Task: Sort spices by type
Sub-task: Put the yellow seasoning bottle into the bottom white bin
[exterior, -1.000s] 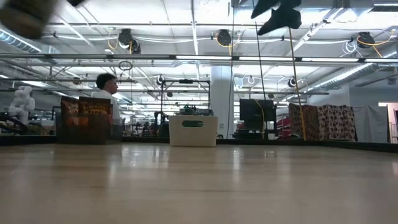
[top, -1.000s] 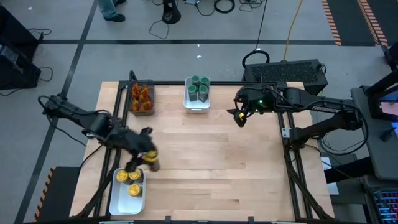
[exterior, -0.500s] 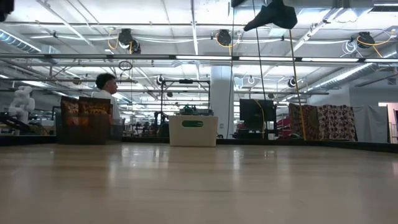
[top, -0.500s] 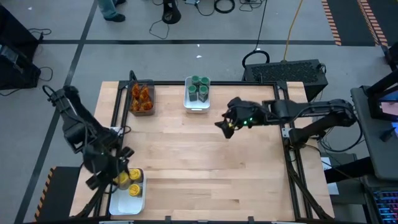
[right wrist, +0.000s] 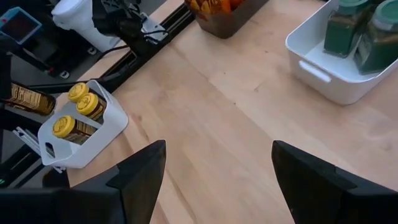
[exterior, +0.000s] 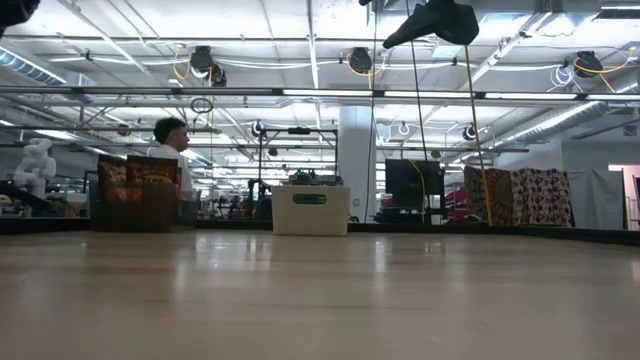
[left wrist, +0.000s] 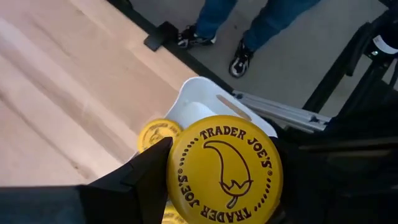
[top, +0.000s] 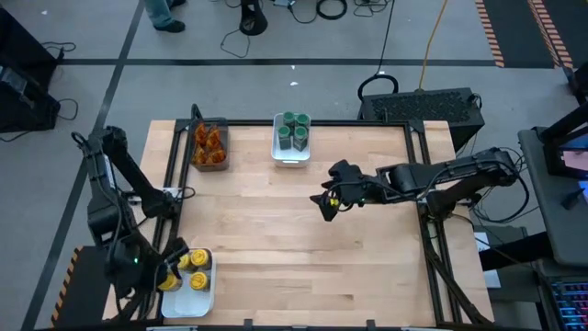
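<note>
The left gripper (top: 165, 276) is at the near left corner of the table (top: 303, 239), and its fingers are closed around a yellow-lidded jar (left wrist: 224, 169). The right gripper (top: 328, 204) hangs above the middle of the table with its fingers wide open and nothing in them.

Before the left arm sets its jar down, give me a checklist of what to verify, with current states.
1. Yellow-lidded jar held in left gripper: ok.
2. Jar over the near white tray: ok; it hangs over the tray's left side.
3. Free room in that tray: ok; three yellow-lidded jars already sit in it.
4. Right gripper clear of the tray, jaws open, empty: ok.
5. Green-lidded jars in the far tray: ok.
</note>
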